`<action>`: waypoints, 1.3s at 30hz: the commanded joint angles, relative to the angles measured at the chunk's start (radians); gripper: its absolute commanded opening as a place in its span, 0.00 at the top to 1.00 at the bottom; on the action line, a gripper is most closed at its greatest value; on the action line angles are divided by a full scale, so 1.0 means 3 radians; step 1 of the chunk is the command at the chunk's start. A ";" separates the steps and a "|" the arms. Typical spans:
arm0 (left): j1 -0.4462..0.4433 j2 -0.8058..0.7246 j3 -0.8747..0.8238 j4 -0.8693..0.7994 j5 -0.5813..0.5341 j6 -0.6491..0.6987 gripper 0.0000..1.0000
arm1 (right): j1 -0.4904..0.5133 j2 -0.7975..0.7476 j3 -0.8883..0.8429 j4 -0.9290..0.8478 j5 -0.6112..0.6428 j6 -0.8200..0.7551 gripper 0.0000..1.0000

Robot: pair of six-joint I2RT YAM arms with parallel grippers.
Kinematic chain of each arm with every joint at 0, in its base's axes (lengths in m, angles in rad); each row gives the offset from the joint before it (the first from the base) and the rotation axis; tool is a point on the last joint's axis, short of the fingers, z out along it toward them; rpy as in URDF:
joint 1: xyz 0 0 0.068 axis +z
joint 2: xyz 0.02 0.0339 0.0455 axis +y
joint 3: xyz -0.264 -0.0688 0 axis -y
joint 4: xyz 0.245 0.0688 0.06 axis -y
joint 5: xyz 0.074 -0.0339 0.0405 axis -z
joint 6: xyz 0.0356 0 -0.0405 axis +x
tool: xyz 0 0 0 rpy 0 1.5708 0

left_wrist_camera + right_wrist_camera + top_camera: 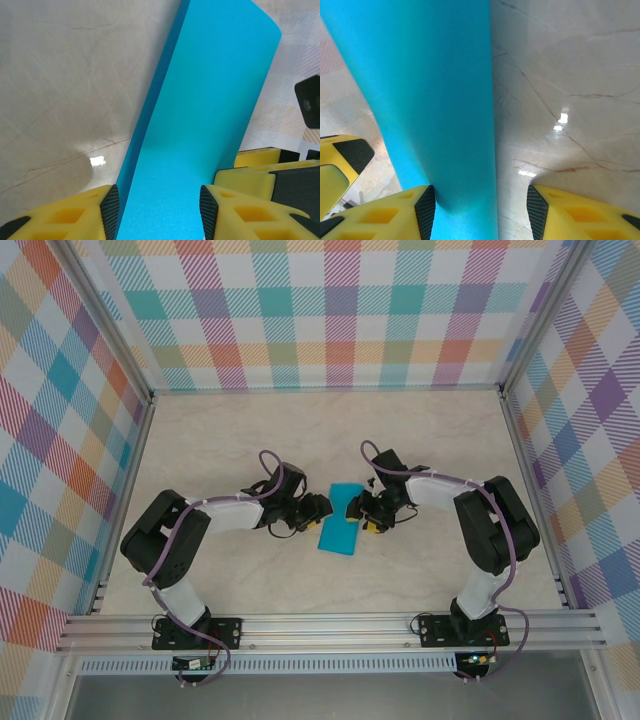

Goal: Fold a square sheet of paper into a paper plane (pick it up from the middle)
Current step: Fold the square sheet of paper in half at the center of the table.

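— At centre of the surface (230,440), the square sheet of paper (340,520) is flanked: left jaws, nine o'clock, grip unclear; right jaws, three o'clock, half-open, nothing clamped.
— Skew is risked by uneven pulls.

The square sheet of paper (341,519) is plain teal-blue; the worktop (300,430) cream marble with brown veins; walls (330,310) pastel plaid; fingers (65,220) yellow, pads (110,210) black.
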 commanded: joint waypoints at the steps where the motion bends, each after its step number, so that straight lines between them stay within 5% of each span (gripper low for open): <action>1: -0.0024 0.0084 0.0055 0.0014 0.0101 0.0004 0.50 | -0.0008 -0.0101 -0.0085 0.0097 -0.0033 0.0086 0.46; 19: -0.0004 0.0019 0.0027 0.0098 0.0127 -0.0073 0.49 | -0.0032 -0.0211 -0.0164 0.0207 -0.0083 0.0171 0.45; 39: 0.0016 -0.0053 -0.0039 0.0153 0.0081 -0.0055 0.90 | -0.0069 -0.0251 -0.0153 0.0182 -0.0077 0.0196 0.44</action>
